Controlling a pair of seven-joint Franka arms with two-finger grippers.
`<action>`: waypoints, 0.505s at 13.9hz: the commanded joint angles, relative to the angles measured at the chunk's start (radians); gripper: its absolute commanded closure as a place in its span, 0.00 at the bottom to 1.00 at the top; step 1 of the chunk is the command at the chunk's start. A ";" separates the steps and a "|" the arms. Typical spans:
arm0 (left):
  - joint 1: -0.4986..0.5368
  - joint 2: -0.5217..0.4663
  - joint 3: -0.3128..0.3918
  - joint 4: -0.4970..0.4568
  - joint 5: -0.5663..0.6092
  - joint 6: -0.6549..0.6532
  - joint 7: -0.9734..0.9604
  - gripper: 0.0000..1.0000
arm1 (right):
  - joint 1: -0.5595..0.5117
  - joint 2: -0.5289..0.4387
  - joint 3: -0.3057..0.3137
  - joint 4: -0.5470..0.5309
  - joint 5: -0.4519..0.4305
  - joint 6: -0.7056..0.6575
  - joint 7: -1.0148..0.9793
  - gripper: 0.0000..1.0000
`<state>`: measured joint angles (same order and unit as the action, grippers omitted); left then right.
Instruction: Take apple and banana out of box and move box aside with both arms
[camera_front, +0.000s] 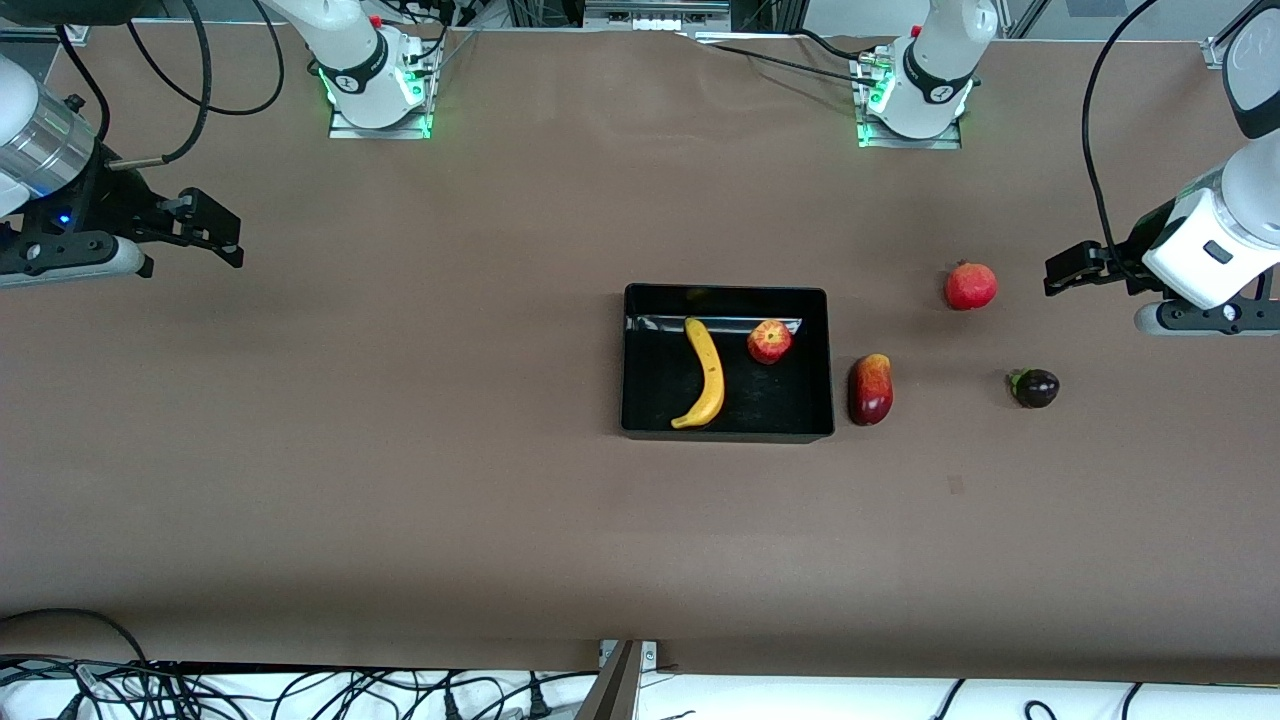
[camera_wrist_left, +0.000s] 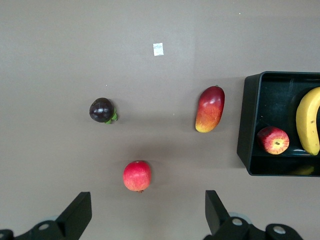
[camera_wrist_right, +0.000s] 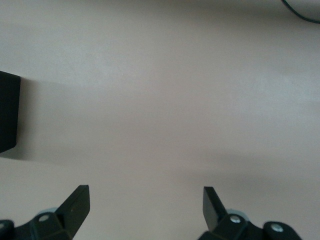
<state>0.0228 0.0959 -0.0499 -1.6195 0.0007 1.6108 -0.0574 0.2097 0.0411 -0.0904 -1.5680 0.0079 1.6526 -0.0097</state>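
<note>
1. Front view. The box (camera_front: 727, 362) sits near the middle of the table (camera_front: 400, 480), with the banana (camera_front: 703, 373) and the apple (camera_front: 769, 341) lying apart inside it, the apple close to the wall toward the robots' bases. A mango (camera_front: 870, 389) lies just beside the box wall toward the left arm's end. A round red fruit (camera_front: 970, 286) and a dark purple fruit (camera_front: 1035, 388) lie farther toward that end. The left gripper (camera_front: 1066, 268) waits over the left arm's end of the table, jaws spread and empty. The right gripper (camera_front: 215, 228) waits over the right arm's end, likewise released. Likely risk: pushing the box toward the left arm's end would drive it into the mango.

2. Left wrist view. The left gripper (camera_wrist_left: 145, 212) has its fingers (camera_wrist_left: 77, 212) wide apart, holding nothing. The round red fruit (camera_wrist_left: 137, 175) lies nearest it and resembles the apple (camera_wrist_left: 273, 140), so it could be picked by mistake. The glossy banana (camera_wrist_left: 308, 120) may slip or turn in a two-finger pinch.

3. Right wrist view. The right gripper (camera_wrist_right: 145, 210) is released over bare table. Only a corner of the box (camera_wrist_right: 9, 112) shows.

4. No brand, label or legible writing is visible. A small pale tag (camera_wrist_left: 158, 49) on the table reads blank.
</note>
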 joint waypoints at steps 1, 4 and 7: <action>0.002 0.008 -0.005 0.029 0.016 -0.020 0.004 0.00 | -0.006 -0.003 0.000 0.000 0.018 0.004 0.001 0.00; -0.001 0.008 -0.007 0.029 0.015 -0.023 -0.008 0.00 | -0.004 -0.003 0.000 0.000 0.018 0.004 0.001 0.00; -0.003 0.015 -0.031 0.023 0.001 -0.040 -0.006 0.00 | -0.004 -0.003 0.000 0.000 0.018 0.004 0.001 0.00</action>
<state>0.0217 0.0962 -0.0583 -1.6192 0.0005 1.6059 -0.0584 0.2097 0.0415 -0.0905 -1.5680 0.0079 1.6526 -0.0097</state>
